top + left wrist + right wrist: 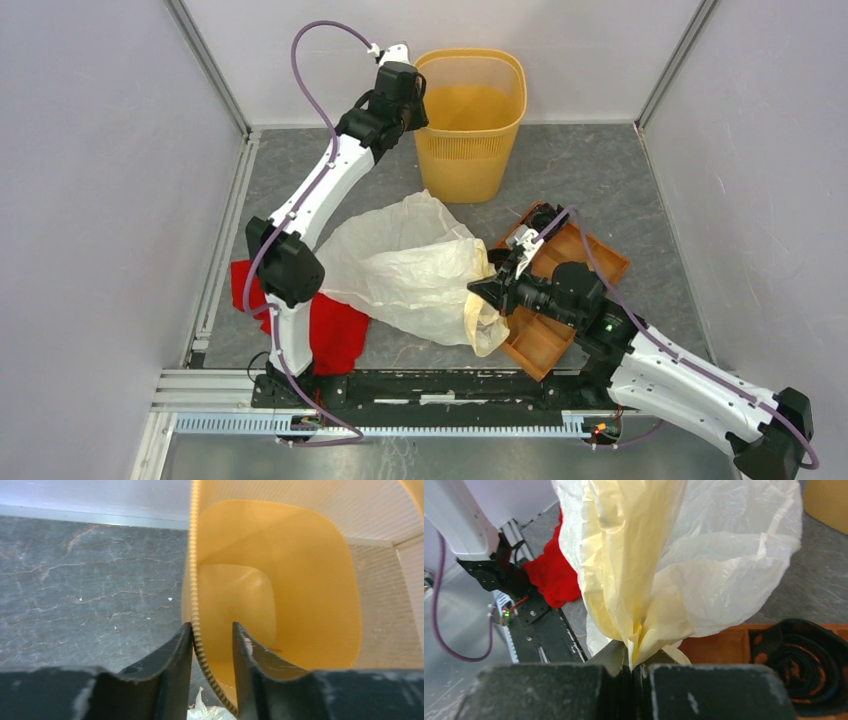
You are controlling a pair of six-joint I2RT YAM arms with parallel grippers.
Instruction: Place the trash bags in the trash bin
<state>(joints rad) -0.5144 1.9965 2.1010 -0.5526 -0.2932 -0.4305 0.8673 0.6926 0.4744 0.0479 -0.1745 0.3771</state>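
Note:
The orange-yellow trash bin point(470, 120) stands upright at the back of the table. My left gripper point(415, 95) is at its left rim. In the left wrist view the bin point(300, 580) fills the right side, and my left gripper point(212, 630) is open, with one finger outside and one inside the ribbed rim. The cream-white trash bag point(400, 265) lies crumpled in the middle of the table. My right gripper point(485, 293) is shut on its bunched edge. The right wrist view shows the bag point(704, 555) billowing up from my shut right gripper point(633, 662).
A red cloth point(335, 330) lies under the bag's left side, by the left arm's base; it also shows in the right wrist view point(551, 575). An orange-brown compartment tray point(585, 255) sits at the right under my right arm, with a black coiled item point(799, 655) in it. Walls enclose the table.

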